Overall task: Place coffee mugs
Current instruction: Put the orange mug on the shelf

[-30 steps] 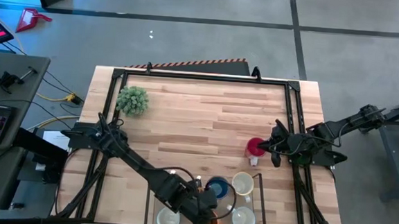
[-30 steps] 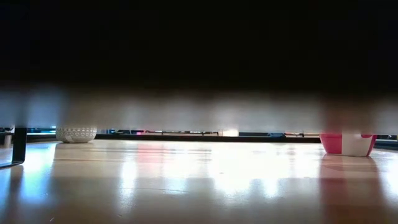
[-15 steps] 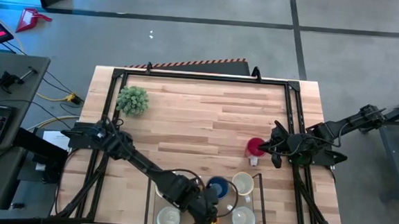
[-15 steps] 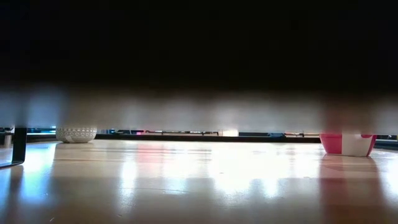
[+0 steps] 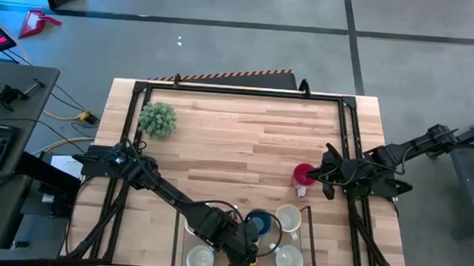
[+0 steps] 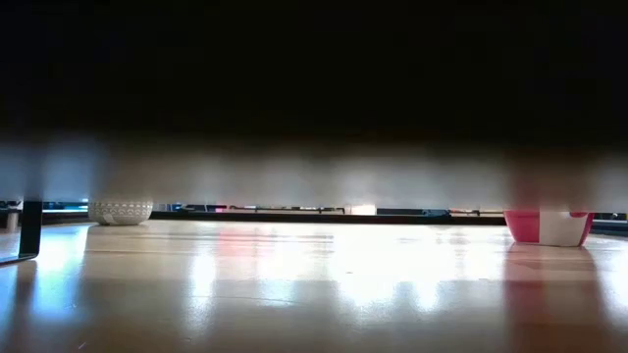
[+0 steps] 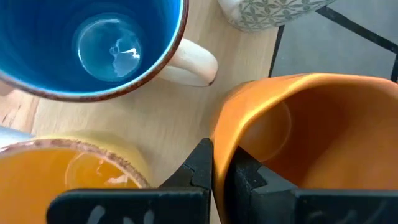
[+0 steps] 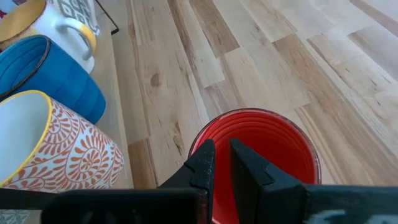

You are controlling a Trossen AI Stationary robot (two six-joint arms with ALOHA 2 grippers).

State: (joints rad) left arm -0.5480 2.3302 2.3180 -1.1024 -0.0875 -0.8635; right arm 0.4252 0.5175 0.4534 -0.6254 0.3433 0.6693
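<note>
Wooden table [image 5: 228, 141]: mugs [image 5: 288, 219], potted plant [image 5: 157, 119]

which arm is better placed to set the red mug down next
The right. Its hand is shut on the red mug rim; the left hand is clamped on an orange mug.

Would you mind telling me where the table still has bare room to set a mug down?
The widest bare patch is the middle of the table, between the potted plant and the red mug held by the right gripper. It is crowded at the near edge, where the left gripper grips an orange mug beside the blue mug.
</note>
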